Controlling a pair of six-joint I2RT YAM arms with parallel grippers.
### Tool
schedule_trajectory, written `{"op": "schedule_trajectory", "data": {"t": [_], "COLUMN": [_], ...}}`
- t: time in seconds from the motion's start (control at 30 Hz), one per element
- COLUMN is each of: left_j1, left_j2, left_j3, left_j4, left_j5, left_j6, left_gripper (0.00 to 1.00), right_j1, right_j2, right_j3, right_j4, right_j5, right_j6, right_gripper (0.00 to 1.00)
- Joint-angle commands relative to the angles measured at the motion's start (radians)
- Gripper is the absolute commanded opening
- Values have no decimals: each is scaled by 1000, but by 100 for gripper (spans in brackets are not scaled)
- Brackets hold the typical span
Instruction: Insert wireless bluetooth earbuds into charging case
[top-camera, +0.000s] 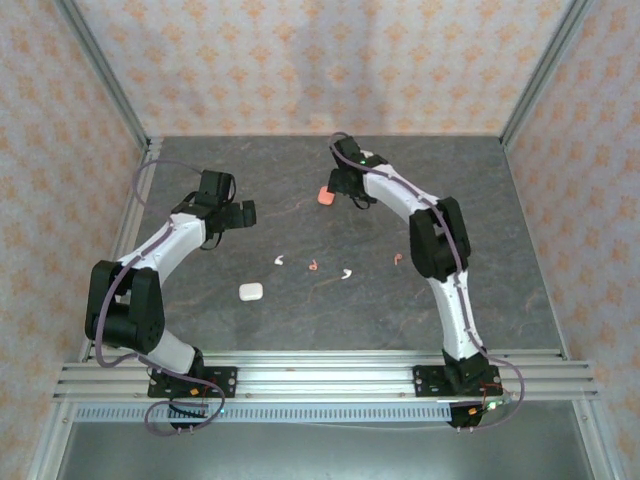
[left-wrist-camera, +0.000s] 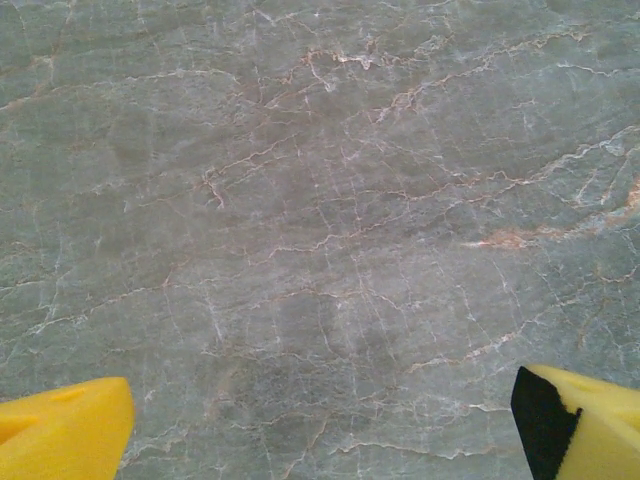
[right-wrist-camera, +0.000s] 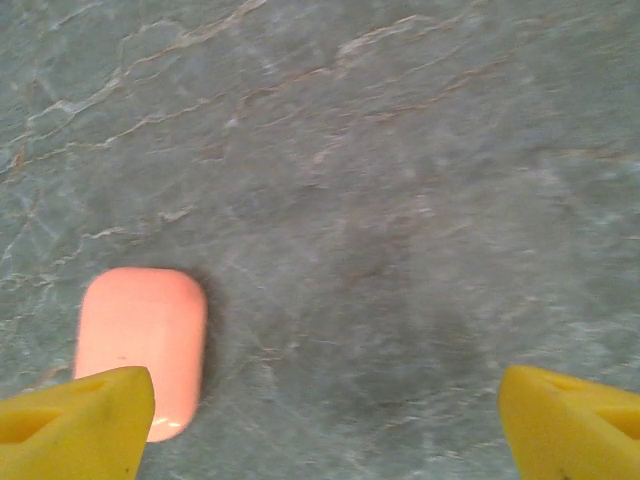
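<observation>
Two white earbuds (top-camera: 280, 261) (top-camera: 347, 273) and two pinkish-red earbuds (top-camera: 313, 266) (top-camera: 397, 260) lie loose in a row mid-table. A closed white case (top-camera: 250, 292) rests nearer the left arm. A closed pink case (top-camera: 325, 196) (right-wrist-camera: 142, 347) lies at the back, just left of my right gripper (top-camera: 345, 192), which hangs open above the table with yellow fingertips (right-wrist-camera: 80, 425) wide apart, the case beside the left one. My left gripper (top-camera: 238, 214) is open over bare table, its yellow fingertips (left-wrist-camera: 65, 435) spread with nothing between them.
The grey marbled tabletop (top-camera: 300, 230) is walled by patterned panels on three sides. An aluminium rail (top-camera: 320, 375) with both arm bases runs along the near edge.
</observation>
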Motion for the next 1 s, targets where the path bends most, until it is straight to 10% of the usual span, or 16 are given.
{"op": "schedule_trajectory", "data": {"t": [0.0, 0.97], "left_j1": [-5, -24], "left_j2": [3, 44], "left_j3": [43, 80], "left_j4": [-75, -126], "left_j5": [25, 113], "left_j6": [37, 57], "left_gripper": [97, 93], "right_j1": [12, 57], "right_j2": [78, 336], "right_j3": [158, 458], "right_j4": [-165, -209], "right_j5": [3, -19], "right_j6": [33, 14], "right_gripper": [88, 82]}}
